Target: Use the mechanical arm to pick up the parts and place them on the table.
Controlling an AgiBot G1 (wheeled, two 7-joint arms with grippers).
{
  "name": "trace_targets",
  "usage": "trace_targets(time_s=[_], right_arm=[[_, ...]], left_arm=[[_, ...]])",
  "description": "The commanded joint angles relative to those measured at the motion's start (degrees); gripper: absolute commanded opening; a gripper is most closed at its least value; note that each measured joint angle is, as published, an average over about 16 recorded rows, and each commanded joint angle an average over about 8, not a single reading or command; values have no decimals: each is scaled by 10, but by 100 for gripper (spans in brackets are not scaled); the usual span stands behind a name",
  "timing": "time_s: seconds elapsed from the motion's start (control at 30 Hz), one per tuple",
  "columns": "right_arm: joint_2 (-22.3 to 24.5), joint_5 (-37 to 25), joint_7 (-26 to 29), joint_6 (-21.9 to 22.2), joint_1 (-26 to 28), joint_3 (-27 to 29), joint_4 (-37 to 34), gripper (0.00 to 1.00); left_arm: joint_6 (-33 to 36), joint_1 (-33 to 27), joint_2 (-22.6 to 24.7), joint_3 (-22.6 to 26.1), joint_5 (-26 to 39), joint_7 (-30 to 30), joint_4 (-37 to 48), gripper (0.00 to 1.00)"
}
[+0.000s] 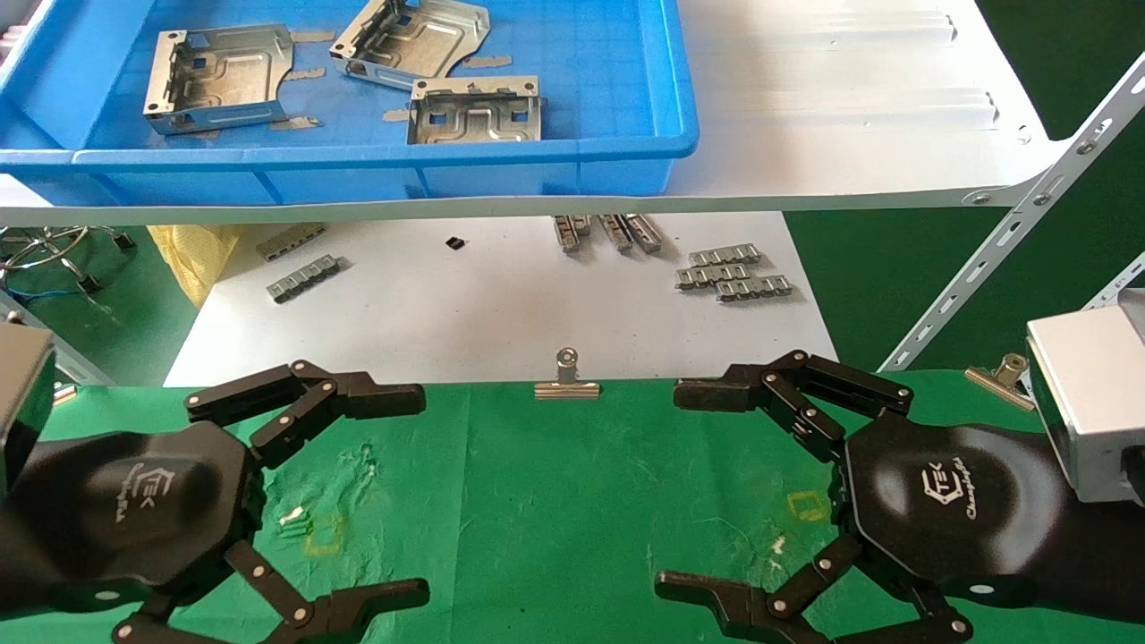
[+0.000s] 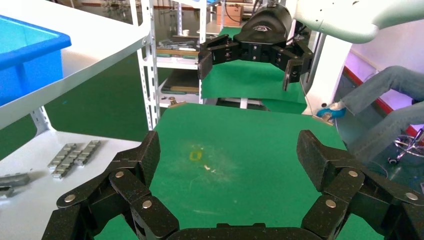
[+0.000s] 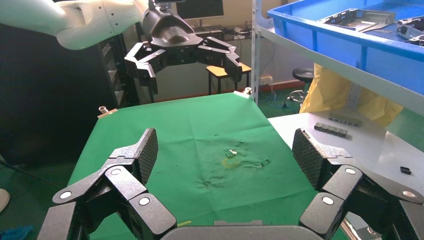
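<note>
Green wrinkled cloth covers the worktop point(image 1: 572, 501), which carries no parts yet; a binder clip point(image 1: 566, 379) grips its far edge; the three silvery embossed parts point(image 1: 474, 112) lie in a blue bin point(image 1: 572, 165) on the white shelf board point(image 1: 850, 116) above and beyond the worktop, one at the bin's left, one in the middle towards the back, one nearest the front wall. The pick has not begun, so the step in hand is likely the first reach; to do it well, a hand should probably rise clear of the shelf edge and the bin's front wall, come down over the nearest part, and close across its bent-up edge tabs rather than its flat face. The left hand point(image 1: 358, 492) hovers high over the worktop's left side, fingers spread wide apart, holding nothing; the right hand point(image 1: 716, 492) mirrors it over the right side, fingers equally splayed and empty; both point inward, facing each other.
</note>
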Motion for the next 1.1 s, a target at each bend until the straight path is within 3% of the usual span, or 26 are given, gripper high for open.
trace_targets(time_s=[0.03, 0.23, 0.5, 1.1], right_arm=[[0, 0, 0, 0, 0, 0, 0, 100], [0, 0, 0, 0, 0, 0, 0, 100], [0, 0, 0, 0, 0, 0, 0, 0], [0, 0, 0, 0, 0, 0, 0, 0]], left_arm=[[0, 0, 0, 0, 0, 0, 0, 100], [0, 0, 0, 0, 0, 0, 0, 100], [0, 0, 0, 0, 0, 0, 0, 100], [0, 0, 0, 0, 0, 0, 0, 100]])
